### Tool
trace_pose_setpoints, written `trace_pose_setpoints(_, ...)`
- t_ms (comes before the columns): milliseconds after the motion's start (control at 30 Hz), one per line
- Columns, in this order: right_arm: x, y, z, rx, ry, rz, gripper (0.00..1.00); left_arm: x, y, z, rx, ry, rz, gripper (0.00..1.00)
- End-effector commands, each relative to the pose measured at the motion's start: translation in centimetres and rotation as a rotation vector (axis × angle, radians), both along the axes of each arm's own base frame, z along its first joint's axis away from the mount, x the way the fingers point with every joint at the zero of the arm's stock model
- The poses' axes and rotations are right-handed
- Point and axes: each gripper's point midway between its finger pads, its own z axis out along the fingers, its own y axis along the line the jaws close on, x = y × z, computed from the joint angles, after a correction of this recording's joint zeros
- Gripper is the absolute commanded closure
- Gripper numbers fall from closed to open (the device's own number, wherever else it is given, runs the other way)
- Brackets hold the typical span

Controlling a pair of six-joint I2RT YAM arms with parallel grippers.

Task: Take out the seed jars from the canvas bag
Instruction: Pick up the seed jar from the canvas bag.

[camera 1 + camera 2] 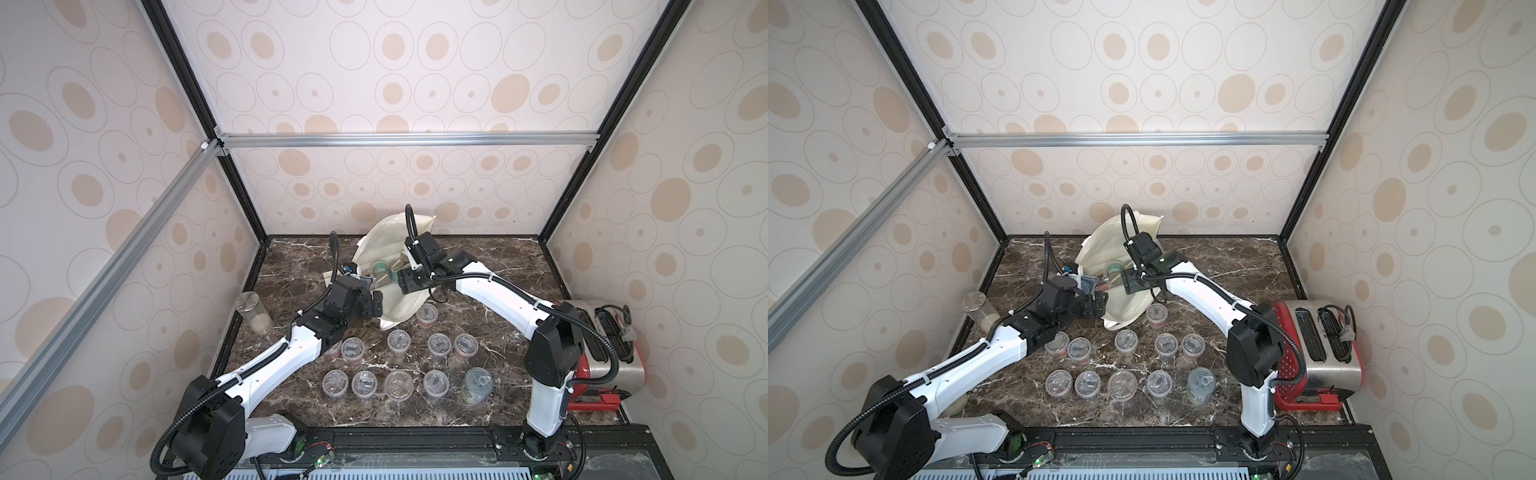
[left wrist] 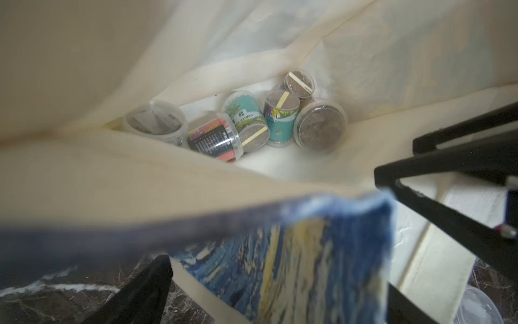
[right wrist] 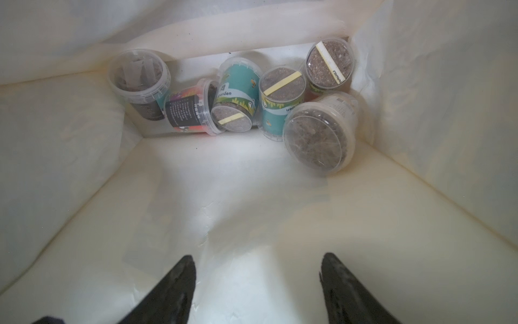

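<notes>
In both top views seed jars (image 1: 399, 384) are standing in rows by the table's (image 1: 498, 266) front edge. Left gripper (image 1: 375, 306) is gaping open astride the canvas bag's (image 1: 384, 237) mouth edge. Right gripper (image 3: 257, 256), open and empty, is sitting inside with bare cloth ahead, six more seed jars (image 3: 281, 95) crowding the far seam.

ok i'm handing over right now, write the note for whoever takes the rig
Left pincer: open, at the mouth of the canvas bag, with the printed rim lying between its fingers.
Right pincer: open and empty, inside the bag, short of the jars there.
Done: about eleven seed jars stand on the table in front of the bag.
Left: six bagged jars huddled at the bag's bottom, most on their sides.
</notes>
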Motion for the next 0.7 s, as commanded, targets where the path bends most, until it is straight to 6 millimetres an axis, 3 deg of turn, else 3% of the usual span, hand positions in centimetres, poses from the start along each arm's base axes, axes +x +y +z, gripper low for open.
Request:
trace_pose_setpoints(0, 0.9, 0.0, -0.6, -0.08, -0.01, 0.015, 0.24, -0.5, -0.5, 0.1, -0.054, -0.036, -0.001, 0.11)
trace_pose_setpoints(200, 4.1, 0.0, -2.4, -0.246, -0.051, 0.04, 0.21, -1.7, -1.3, -1.6, -0.102, 0.009, -0.001, 0.26)
trace_pose_setpoints(433, 7.0, 0.5, -3.7, -0.338, -0.113, 0.063, 0.18, -2.9, -3.2, -1.9, -0.157, 0.038, -0.066, 0.27)
trace_pose_setpoints(667, 9.2, -0.6, -6.3, -0.381, -0.101, -0.003, 0.12, -3.2, -3.1, -1.8, -0.181, 0.028, -0.06, 0.3)
